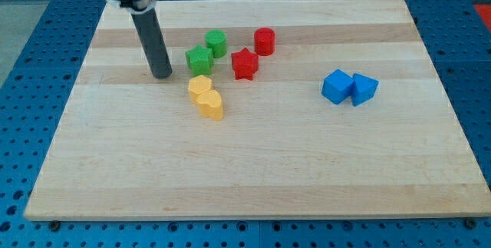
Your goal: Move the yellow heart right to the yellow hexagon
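Two yellow blocks touch each other left of the board's middle. The upper one looks like the yellow hexagon. The lower one, down and to its right, looks like the yellow heart. My tip rests on the board to the upper left of the yellow pair, a short gap from the hexagon. It is just left of a green star and touches no block.
A green cylinder sits above the green star. A red star and a red cylinder lie to their right. A blue cube and a blue wedge touch at the right. The wooden board lies on a blue perforated table.
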